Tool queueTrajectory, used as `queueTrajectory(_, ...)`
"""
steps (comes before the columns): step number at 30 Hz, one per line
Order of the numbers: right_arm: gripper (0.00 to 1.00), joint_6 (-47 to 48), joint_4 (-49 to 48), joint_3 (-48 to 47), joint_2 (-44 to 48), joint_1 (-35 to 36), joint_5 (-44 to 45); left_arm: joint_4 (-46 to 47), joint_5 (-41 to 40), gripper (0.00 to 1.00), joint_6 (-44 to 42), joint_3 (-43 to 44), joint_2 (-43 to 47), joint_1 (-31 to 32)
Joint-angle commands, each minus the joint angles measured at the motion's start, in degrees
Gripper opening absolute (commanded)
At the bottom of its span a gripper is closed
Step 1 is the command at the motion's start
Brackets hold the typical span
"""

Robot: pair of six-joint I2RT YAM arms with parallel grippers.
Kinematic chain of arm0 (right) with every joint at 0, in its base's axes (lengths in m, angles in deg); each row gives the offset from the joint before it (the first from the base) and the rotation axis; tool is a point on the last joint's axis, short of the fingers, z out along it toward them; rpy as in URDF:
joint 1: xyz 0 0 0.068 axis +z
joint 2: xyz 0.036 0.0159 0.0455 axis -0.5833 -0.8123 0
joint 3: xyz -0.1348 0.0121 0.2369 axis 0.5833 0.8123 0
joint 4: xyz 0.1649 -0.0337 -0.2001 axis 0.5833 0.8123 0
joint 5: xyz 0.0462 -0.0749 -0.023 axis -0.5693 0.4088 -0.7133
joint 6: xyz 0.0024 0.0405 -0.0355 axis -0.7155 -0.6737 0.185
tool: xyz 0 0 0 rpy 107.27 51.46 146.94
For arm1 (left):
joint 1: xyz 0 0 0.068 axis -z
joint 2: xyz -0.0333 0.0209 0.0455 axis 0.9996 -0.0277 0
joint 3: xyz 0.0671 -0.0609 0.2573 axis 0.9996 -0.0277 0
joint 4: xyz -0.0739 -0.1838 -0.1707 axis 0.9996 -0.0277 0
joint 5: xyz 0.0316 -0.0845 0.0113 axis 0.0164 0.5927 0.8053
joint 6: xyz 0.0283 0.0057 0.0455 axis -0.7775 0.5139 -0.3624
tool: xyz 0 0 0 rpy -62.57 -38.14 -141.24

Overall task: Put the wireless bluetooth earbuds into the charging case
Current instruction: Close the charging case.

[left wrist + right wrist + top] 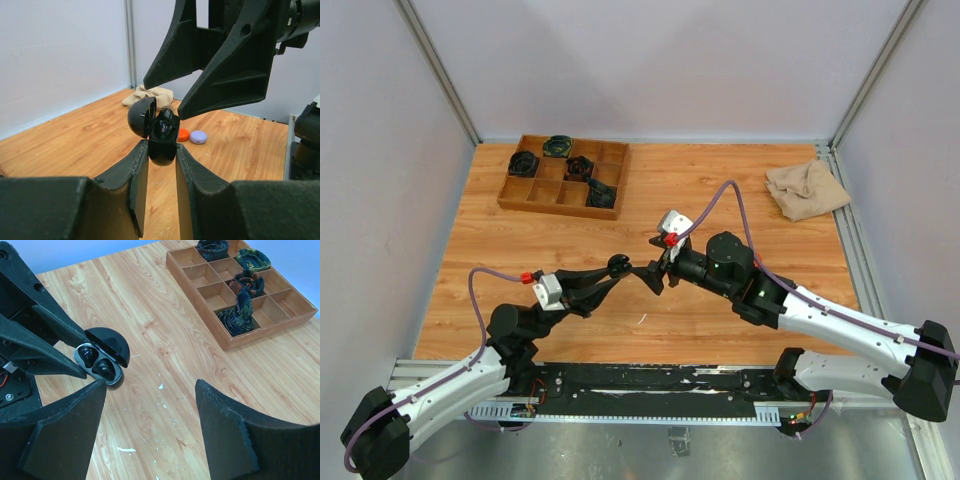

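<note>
Pinching the open black charging case (102, 360) in my left claw (161, 155), right claw (150, 385) spread beside it, I judge both black earbuds (105, 369) seated; an orange piece (183, 134) and a lavender piece (198, 136), blurred on the table, possibly await.

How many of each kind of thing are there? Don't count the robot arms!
Black case, open: 1
Black earbuds inside it: 2
Small orange round piece: 1
Small lavender round piece: 1
Wooden tray: 1
Dark rolled bundles in the tray: 4
Beige cloth: 1
Total: 11
</note>
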State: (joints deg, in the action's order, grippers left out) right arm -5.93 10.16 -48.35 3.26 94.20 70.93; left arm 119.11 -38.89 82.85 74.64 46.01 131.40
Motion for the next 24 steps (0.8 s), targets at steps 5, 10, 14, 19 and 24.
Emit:
queueTrajectory(5, 0.73, 2.8, 1.7, -0.3, 0.5, 0.6, -1.5, 2.7, 1.8, 0.0, 0.0, -1.1, 0.2, 0.3)
queueTrajectory(10, 0.73, 5.2, 4.8, -1.4, 0.9, 0.2, -2.5, 2.9, 2.5, 0.0, 0.0, -1.0, 0.0, 0.3)
queueTrajectory(14, 0.75, 8.4, 10.8, -3.7, 1.5, -2.2, -10.7, 3.0, 3.8, 0.0, 0.0, -0.8, -0.8, 0.3)
queueTrajectory(19, 0.82, 13.5, 15.5, -5.7, 1.9, -3.7, -18.7, 3.2, 5.3, 0.0, 0.0, -0.3, -2.3, 0.3)
queueTrajectory(24, 0.87, 17.1, 18.3, -8.2, 0.4, -3.8, -21.3, 3.8, 6.9, 0.0, 0.1, -0.3, -2.9, 0.3)
